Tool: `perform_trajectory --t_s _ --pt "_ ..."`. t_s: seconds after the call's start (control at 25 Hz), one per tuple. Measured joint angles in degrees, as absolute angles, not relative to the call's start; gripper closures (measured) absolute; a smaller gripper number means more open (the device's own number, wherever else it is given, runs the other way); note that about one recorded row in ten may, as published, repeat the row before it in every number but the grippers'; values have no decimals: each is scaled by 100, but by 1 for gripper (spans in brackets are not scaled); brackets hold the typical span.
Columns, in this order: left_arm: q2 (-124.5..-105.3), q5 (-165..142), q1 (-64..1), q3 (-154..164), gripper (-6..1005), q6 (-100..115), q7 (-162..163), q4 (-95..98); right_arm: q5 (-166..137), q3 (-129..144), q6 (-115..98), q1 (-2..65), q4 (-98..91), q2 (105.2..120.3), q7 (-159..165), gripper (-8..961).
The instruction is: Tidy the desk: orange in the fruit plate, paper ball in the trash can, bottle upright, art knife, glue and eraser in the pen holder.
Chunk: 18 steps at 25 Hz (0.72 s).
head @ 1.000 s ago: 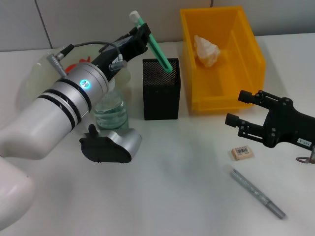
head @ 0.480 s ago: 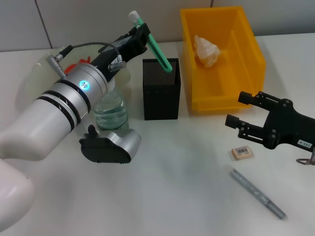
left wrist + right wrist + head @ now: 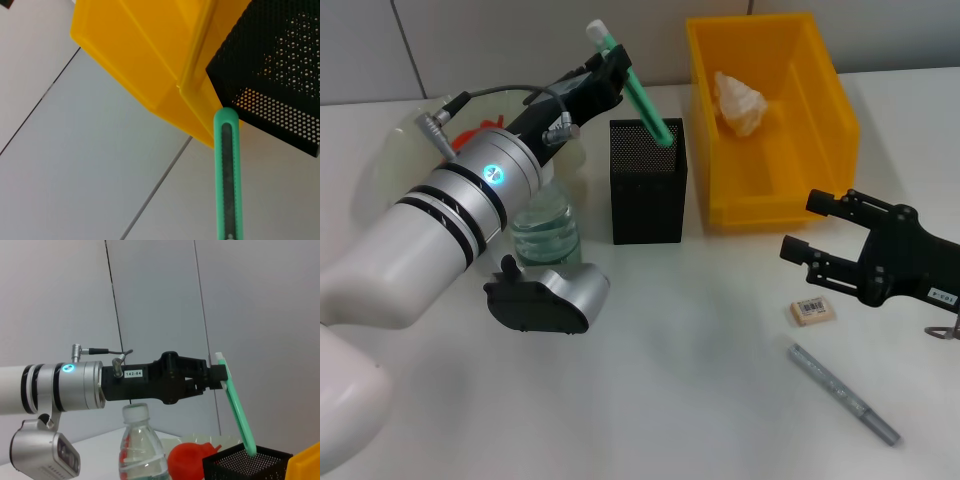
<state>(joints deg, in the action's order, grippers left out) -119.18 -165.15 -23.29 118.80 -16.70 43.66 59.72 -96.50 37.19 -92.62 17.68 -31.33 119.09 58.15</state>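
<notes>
Left gripper clamped on the upper end of the slim green plastic art knife, fingers closed across the handle just below its white cap. Held tilted, lower tip just above the mouth of the black mesh square pen holder, directly below and slightly ahead of the gripper; likely angled so the blade end clears the rim and slides down the inner wall once let go. From the left wrist view, green handle pointing straight at the mesh corner, with the yellow plastic bin just behind. Judged step: knife over the holder, release not yet made.

Below the left arm, clear plastic water bottle standing upright, cap up in the right wrist view. Behind the arm, pale round fruit plate with something orange-red on it, presumably the orange, mostly hidden. Beyond the holder, crumpled paper ball resting inside the yellow bin, which seems to serve as the trash can.

Far to the other side, right gripper hovering idle, jaws spread wide and empty. Just beside and below it, small tan rectangular eraser flat on the white tabletop; nearer the robot, thin grey stick, possibly the glue, lying diagonal.
</notes>
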Motion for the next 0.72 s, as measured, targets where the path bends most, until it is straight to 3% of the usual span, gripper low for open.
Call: perform_trajectory --t_s 0.72 --pt "-11918 -15850 -2398 11829 713 -1670 4449 6000 -9650 3647 -9339 1777 -3130 11909 5818 241"
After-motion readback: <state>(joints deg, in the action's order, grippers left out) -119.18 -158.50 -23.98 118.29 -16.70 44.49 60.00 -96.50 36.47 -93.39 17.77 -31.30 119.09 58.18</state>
